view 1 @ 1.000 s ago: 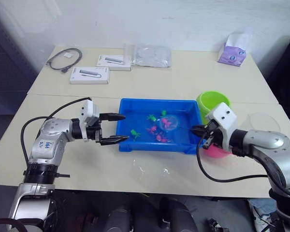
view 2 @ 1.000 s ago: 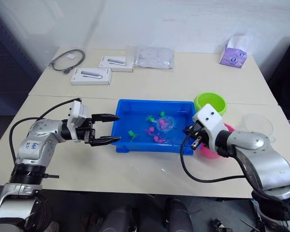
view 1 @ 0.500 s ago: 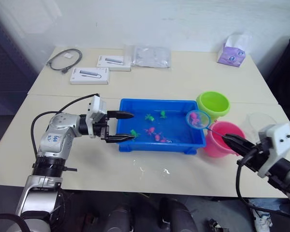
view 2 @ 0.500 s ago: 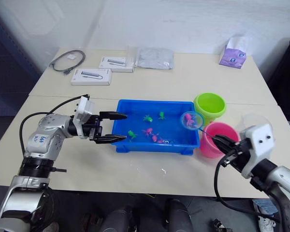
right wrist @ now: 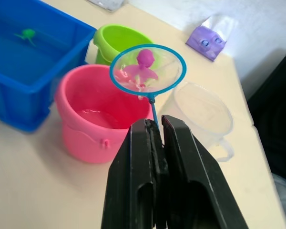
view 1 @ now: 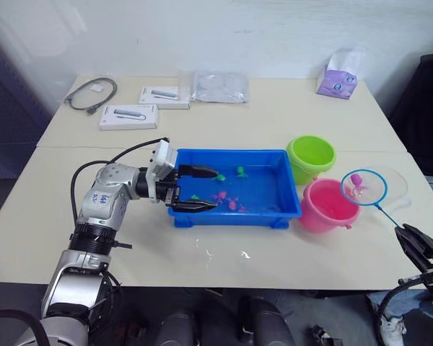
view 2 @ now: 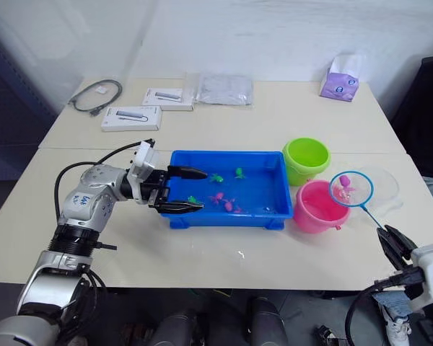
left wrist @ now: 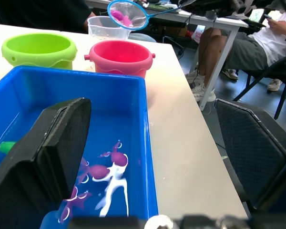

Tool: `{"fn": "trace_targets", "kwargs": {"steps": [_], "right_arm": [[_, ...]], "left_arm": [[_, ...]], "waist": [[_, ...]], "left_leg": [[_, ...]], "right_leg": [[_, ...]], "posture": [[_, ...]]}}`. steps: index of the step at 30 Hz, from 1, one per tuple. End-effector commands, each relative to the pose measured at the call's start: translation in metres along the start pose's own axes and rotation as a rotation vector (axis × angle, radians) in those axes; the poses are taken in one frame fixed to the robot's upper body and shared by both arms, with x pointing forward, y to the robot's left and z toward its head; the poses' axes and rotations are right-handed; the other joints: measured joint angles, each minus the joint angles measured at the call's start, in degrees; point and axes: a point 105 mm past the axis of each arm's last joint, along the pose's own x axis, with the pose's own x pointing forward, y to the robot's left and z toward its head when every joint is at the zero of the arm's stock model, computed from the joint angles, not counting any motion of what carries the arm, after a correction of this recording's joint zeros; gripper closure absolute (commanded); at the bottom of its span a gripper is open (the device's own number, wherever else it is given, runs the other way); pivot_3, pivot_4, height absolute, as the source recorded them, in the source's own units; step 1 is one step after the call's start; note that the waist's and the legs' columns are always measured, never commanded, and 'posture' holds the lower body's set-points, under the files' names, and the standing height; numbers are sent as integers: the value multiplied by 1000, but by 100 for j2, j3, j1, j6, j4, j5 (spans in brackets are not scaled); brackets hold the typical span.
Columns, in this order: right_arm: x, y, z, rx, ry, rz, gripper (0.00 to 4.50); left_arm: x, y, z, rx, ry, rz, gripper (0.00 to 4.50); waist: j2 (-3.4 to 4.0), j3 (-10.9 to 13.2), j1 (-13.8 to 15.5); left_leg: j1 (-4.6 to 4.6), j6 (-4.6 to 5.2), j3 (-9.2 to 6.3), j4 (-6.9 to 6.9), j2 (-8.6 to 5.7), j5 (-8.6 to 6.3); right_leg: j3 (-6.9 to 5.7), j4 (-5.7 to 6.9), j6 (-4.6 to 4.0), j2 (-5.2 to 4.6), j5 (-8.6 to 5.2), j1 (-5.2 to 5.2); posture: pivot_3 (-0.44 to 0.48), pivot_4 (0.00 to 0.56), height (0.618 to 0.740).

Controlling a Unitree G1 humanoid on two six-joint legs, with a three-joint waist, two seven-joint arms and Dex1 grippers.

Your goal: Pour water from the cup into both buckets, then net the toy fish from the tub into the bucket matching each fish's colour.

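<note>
The blue tub (view 1: pixel 231 152) holds water and several tiny green and pink toy fish (view 1: pixel 221 194). To its right stand the lime green bucket (view 1: pixel 311 157) and the pink bucket (view 1: pixel 326 205). My right gripper (right wrist: pixel 155 125) is shut on the thin handle of the net (view 1: pixel 364 187). The blue hoop hangs in the air just right of the pink bucket with a pink fish (view 1: pixel 356 180) in its mesh. The clear cup (right wrist: pixel 200 114) stands behind the hoop. My left gripper (view 1: pixel 215 190) is open, its fingers reaching over the tub's left end.
At the back of the table lie two white boxes (view 1: pixel 128 116), a coiled grey cable (view 1: pixel 90 94), a clear plastic bag (view 1: pixel 220 86) and a purple tissue pack (view 1: pixel 337 79). A seated person (left wrist: pixel 238 43) and a black chair (left wrist: pixel 257 143) are past the table's right edge.
My right gripper has drawn back to the right, carrying the net and pink fish from the tub's right end to beyond the pink bucket. The left gripper reached slightly further over the tub.
</note>
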Motion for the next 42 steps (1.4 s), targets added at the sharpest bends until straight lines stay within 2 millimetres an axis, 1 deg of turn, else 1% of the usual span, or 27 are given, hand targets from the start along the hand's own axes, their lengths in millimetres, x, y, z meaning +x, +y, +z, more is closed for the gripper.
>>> {"fn": "trace_targets", "kwargs": {"steps": [1, 7, 10, 13, 17, 23, 26, 28, 29, 30, 32, 34, 36, 38, 40, 42], "right_arm": [[4, -1, 2, -285, -19, -5, 4500], [12, -8, 0, -731, -14, -15, 4500], [16, -9, 4, -904, -46, -15, 4500], [17, -9, 7, -1006, -83, -30, 4500], [11, -3, -5, -1081, -100, -3, 4500], [10, -3, -10, -1139, -129, 7, 4500], [10, -1, -12, -1123, -144, 12, 4500], [13, -12, -5, -1141, -149, -48, 4500], [15, -14, -4, -1141, -144, -55, 4500], [17, -12, -5, -1137, -148, -40, 4500], [18, 4, -9, -1110, -177, 25, 4500], [17, 5, -8, -1100, -180, 11, 4500], [15, -15, 1, -1099, -160, -96, 4500], [16, -25, 13, -1060, -182, -151, 4500], [19, -19, 27, -955, -250, -119, 4500], [25, -5, 37, -763, -299, -32, 4500]], "left_arm": [[8, -3, 9, 34, -15, -26, 52], [13, -4, 10, 28, -34, -25, 52], [15, -6, 10, 26, -38, -21, 52], [16, -7, 10, 25, -42, -13, 52], [18, -8, 11, 25, -45, -9, 52], [19, -8, 12, 26, -45, -7, 52], [20, -9, 13, 25, -41, -15, 52], [20, -9, 13, 27, -38, -18, 52], [20, -9, 13, 26, -38, -17, 52], [20, -9, 13, 24, -39, -16, 52], [21, -10, 13, 21, -36, -24, 52], [21, -11, 13, 23, -31, -30, 52], [21, -9, 14, 29, -33, -15, 52], [19, -9, 14, 30, -29, -5, 52], [17, -8, 14, 32, -18, 10, 52], [12, -6, 14, 32, -7, 34, 52]], "waist": [[0, 0, -21], [0, 0, -32], [0, 0, -32], [0, 0, -32], [0, 0, -20], [0, 0, -44], [0, 0, -48], [0, 0, -47], [0, 0, -46], [0, 0, -48], [0, 0, -47], [0, 0, -46], [1, 1, -31], [1, 1, -37], [0, 1, -41], [0, 1, -49]], "left_leg": [[0, 0, 1, 0, 0, 0], [0, -2, 8, 0, -1, 1], [0, -4, 8, 0, 1, 2], [2, -7, 9, 0, 1, 3], [1, -10, 8, 0, 3, 5], [2, -10, 10, 0, 2, 5], [4, -14, 10, -3, 8, 6], [5, -18, 10, -5, 9, 8], [4, -18, 10, -4, 9, 8], [4, -18, 10, -4, 9, 8], [6, -17, 12, -3, 8, 8], [7, -18, 10, -5, 12, 8], [5, -21, 8, -6, 13, 9], [4, -19, 10, -4, 8, 9], [5, -18, 10, -3, 8, 10], [8, -18, 8, -5, 11, 10]], "right_leg": [[1, 0, -1, 0, 0, 0], [12, 2, -1, -2, -1, -4], [15, 1, -1, -3, -1, -5], [16, 1, -1, -3, -1, -4], [16, 1, -3, -3, -2, -4], [19, 0, -3, -3, -3, -4], [21, 0, -5, -3, -4, -4], [20, 1, -8, -2, -6, -4], [20, 1, -8, -2, -6, -4], [20, 2, -8, -3, -6, -4], [23, 3, -8, -3, -5, -3], [21, 2, -8, -3, -6, -3], [18, 3, -11, -2, -7, -4], [20, 3, -10, -3, -6, -4], [20, 2, -8, -4, -5, -1], [21, 3, -9, -8, -6, -1]], "posture": [[0, 150, 740], [0, 150, 740], [0, 150, 740], [0, 150, 740], [0, 150, 740], [0, 150, 740], [0, 150, 740], [0, 150, 740], [0, 150, 740], [0, 150, 740], [0, 150, 740], [0, 150, 740], [0, 150, 740], [0, 150, 740], [0, 150, 740], [0, 150, 740]]}}
